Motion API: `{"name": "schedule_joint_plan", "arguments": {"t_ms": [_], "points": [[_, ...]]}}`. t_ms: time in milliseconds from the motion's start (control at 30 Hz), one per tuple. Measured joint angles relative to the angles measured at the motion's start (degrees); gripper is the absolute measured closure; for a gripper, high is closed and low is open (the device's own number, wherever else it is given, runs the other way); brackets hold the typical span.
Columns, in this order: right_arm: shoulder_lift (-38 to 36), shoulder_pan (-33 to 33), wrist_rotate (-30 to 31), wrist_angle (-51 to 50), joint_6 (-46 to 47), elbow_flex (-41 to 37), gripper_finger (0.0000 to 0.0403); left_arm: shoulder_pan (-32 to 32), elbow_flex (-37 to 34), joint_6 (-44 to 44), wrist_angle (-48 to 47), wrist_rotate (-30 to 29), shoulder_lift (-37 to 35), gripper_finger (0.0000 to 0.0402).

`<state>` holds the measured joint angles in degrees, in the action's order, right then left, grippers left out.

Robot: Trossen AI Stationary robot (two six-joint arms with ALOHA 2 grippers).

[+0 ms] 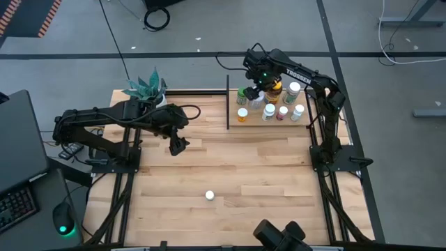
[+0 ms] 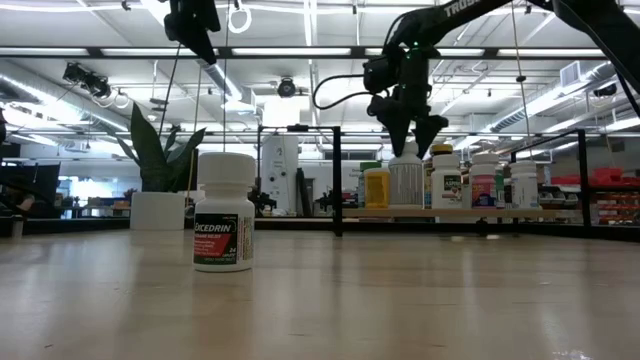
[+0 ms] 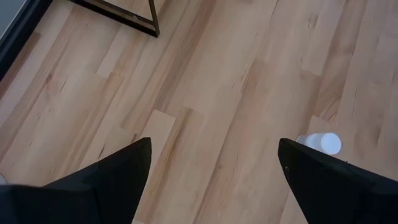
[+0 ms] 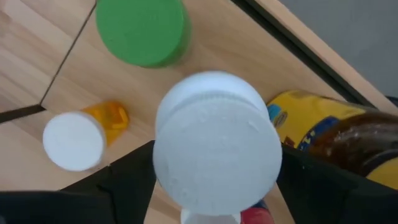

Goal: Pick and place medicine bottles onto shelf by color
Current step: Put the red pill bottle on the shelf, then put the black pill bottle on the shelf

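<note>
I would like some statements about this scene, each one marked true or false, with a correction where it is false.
1. One white bottle stands alone on the table, away from the shelf. True.
2. The left gripper holds a bottle. False: it is open and empty, above bare table.
3. The right gripper is over the shelf, straddling a white-capped bottle. True.
4. The green-capped bottle lies on the table by the plant. False: it stands on the shelf.

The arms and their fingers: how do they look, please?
Both arms, left and right, are black, jointed, with black cables. The right one has white "TROSSEN" lettering and a green light near its wrist. The left fingers are black, tapered wedges.
</note>
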<state>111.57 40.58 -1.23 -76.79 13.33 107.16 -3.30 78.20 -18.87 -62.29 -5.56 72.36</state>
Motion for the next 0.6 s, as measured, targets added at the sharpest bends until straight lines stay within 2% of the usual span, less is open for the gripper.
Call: {"name": "schedule_joint_plan", "arguments": {"t_ms": [367, 600], "points": [[-5.96, -0.33, -1.12, -1.6, 3.52, -0.03, 0.0022, 0.01, 0.0, 0.15, 1.83, 0.0, 0.0, 0.0047], [-10.81, -6.0, -1.93, -2.12, 9.07, 0.07, 0.0014, 0.01, 0.01, 1.57, 4.6, -0.5, 0.0, 0.0047]]}}
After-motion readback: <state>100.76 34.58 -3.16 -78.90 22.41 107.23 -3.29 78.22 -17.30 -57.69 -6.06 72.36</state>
